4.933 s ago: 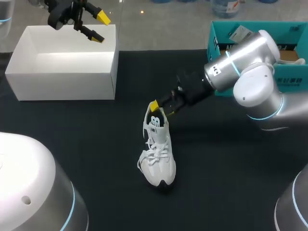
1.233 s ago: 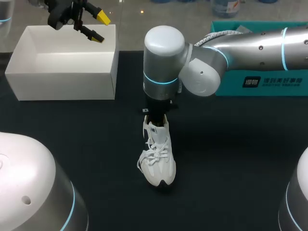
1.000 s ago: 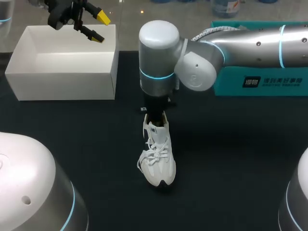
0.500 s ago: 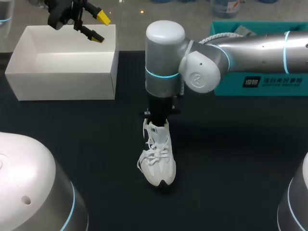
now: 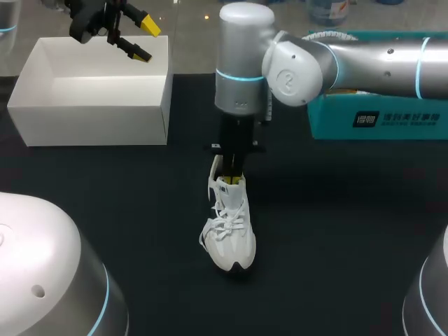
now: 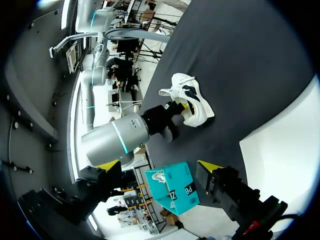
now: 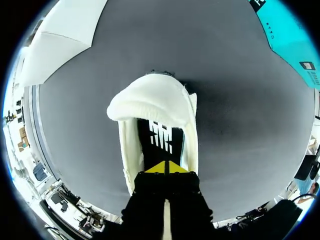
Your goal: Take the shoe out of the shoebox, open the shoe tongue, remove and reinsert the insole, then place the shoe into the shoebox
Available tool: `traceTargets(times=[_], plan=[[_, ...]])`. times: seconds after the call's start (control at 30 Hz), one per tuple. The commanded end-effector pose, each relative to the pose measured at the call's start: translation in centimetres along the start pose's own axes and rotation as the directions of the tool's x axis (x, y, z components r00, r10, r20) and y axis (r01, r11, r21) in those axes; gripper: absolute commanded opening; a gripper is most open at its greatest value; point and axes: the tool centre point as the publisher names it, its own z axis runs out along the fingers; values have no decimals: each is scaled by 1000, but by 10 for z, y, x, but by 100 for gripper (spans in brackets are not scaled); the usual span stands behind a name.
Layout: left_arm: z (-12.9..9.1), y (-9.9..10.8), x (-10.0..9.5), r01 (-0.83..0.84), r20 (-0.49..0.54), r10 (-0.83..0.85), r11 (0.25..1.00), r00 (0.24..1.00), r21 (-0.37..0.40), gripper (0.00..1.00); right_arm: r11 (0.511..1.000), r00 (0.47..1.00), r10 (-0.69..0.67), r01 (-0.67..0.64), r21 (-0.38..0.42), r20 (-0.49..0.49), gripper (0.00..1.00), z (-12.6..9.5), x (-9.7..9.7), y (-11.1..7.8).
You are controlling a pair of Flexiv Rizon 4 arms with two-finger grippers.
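The white shoe (image 5: 229, 224) stands on its sole in the middle of the black counter (image 5: 336, 231), well apart from the shoebox (image 5: 91, 115). Its long axis runs far to near, toe toward the robot, heel opening away. This probably leaves the opening free for the right gripper (image 7: 164, 168), which points straight down near the tongue over the black insole (image 7: 161, 137). Its tips are together, but whether they pinch the insole I cannot tell. The left gripper (image 5: 143, 40) hangs above the shoebox, fingers apart, out of the way.

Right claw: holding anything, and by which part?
Cannot tell. The right claw, tips together, sits in the heel opening of the shoe, near the tongue; no pinch visible.
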Motion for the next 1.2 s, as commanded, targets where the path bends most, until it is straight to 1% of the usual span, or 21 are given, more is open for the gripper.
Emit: traceTargets(times=[0.03,0.07,0.13,0.17,0.33,0.37,0.4,0.43,0.47,0.67,1.0,1.2], plan=[[-1,1,0,-1,-2,1,1000,1000,3,100,1000,1000,6,-6,13,10,0,-14,2,-5],[-1,1,0,-1,-2,1,1000,1000,3,100,999,1000,15,-15,30,10,0,-14,2,-6],[-1,1,0,-1,-2,1,1000,1000,3,100,999,1000,19,-19,34,13,0,-14,3,-8],[-1,1,0,-1,-2,1,1000,1000,3,100,998,1000,26,-27,54,13,0,-13,3,-9],[-1,1,0,-1,-2,1,1000,1000,3,100,998,999,35,-35,51,13,0,-10,6,-16],[-1,1,0,-1,-2,1,1000,1000,3,100,998,999,34,-34,46,10,21,-9,5,-17],[-1,1,0,-1,-2,1,1000,1000,3,100,998,999,35,-35,43,6,47,-6,5,-17],[-1,1,0,-1,-2,1,1000,1000,3,100,998,999,36,-36,45,1,84,-4,4,-17],[-1,1,0,-1,-2,1,1000,1000,3,100,998,999,37,-37,46,1,100,-3,4,-17],[-1,1,0,-1,-2,1,1000,1000,3,100,998,999,44,-44,34,5,100,-3,7,-20],[-1,1,0,-1,-2,1,1000,1000,3,100,998,999,34,-35,47,14,100,-2,10,-19],[-1,1,0,-1,-2,1,1000,1000,3,100,998,999,37,-38,49,26,100,-6,13,-22]])
